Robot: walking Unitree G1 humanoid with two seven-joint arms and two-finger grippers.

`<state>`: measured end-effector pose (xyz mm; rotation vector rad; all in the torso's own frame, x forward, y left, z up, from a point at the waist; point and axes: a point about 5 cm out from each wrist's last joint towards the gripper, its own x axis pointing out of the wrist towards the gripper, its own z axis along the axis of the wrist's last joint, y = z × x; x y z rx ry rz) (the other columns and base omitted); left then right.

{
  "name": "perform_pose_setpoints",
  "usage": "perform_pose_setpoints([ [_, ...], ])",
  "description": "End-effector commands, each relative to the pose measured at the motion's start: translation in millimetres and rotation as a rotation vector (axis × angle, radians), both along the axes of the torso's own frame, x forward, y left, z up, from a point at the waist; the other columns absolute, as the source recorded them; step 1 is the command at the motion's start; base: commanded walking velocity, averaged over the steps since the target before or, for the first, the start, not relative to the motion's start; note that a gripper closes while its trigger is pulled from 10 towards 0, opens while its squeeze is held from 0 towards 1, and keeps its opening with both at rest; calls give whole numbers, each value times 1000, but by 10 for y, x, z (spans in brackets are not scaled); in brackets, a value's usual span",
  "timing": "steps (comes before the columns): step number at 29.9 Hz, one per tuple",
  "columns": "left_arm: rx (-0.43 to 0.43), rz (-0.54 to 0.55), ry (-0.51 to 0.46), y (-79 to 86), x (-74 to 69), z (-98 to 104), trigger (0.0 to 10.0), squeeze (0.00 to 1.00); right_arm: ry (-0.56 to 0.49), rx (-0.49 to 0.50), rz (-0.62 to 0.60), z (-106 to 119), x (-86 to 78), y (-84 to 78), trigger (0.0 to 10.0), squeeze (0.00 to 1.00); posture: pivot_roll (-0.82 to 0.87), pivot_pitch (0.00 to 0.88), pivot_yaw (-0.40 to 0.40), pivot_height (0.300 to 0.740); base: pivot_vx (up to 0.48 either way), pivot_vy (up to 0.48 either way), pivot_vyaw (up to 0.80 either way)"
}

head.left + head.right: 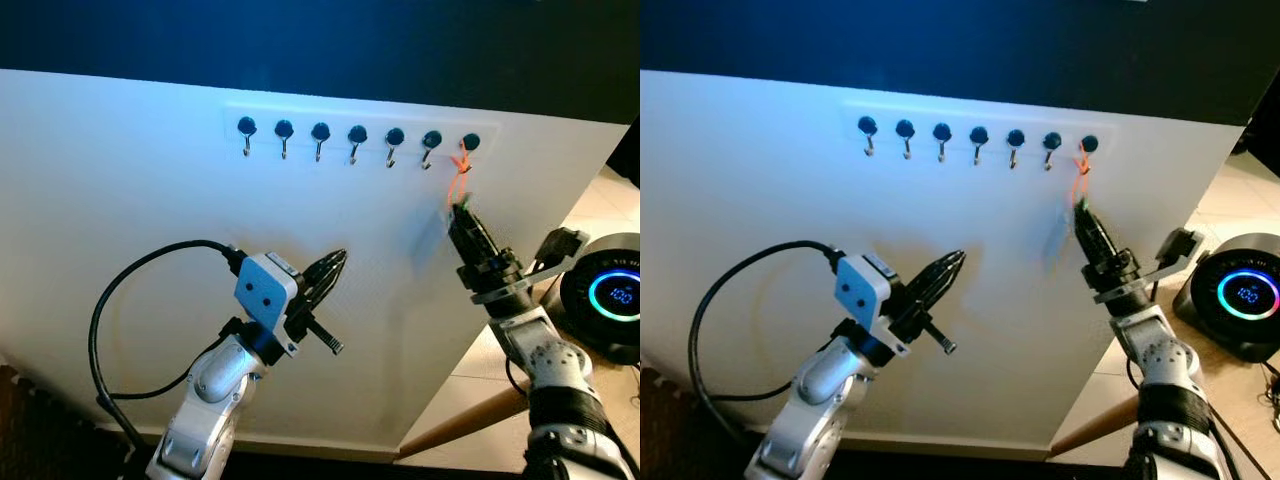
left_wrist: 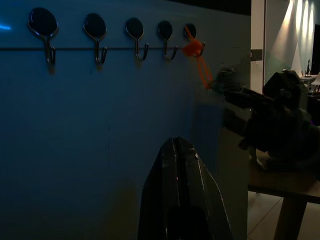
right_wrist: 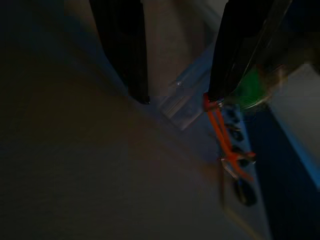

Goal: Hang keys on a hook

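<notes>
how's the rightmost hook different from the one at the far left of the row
The rightmost hook carries an orange loop running down to the right gripper; the leftmost hook is bare. The rightmost sits near the white panel's edge, the leftmost well inside. Both share dark round heads and small metal hooks.

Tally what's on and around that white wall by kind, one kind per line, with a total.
Hooks: 7
Orange key loop, on the far-right hook: 1
Grippers, left and right: 2
Round speaker with a lit blue ring: 1
Total: 11
</notes>
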<state>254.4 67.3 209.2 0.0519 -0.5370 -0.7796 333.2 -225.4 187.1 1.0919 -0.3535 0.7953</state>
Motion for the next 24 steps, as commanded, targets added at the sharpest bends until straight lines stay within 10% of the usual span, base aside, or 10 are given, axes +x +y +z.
perform_pose_setpoints([
  [1, 15, -9, 4, -20, -8, -25, 10000, 0, -13, 24, 40, -32, -62, 14, 10000, 0, 119, 73, -78, 740, 0, 0, 0],
  [12, 15, -7, 1, -18, -16, -23, 10000, 0, -94, 51, 126, 28, -192, 9, 10000, 0, 122, 69, -78, 740, 0, 0, 0],
  [24, 26, -7, 4, -31, -18, -43, 10000, 0, 27, -92, -44, -106, -85, -8, 10000, 0, 121, 65, -74, 740, 0, 0, 0],
])
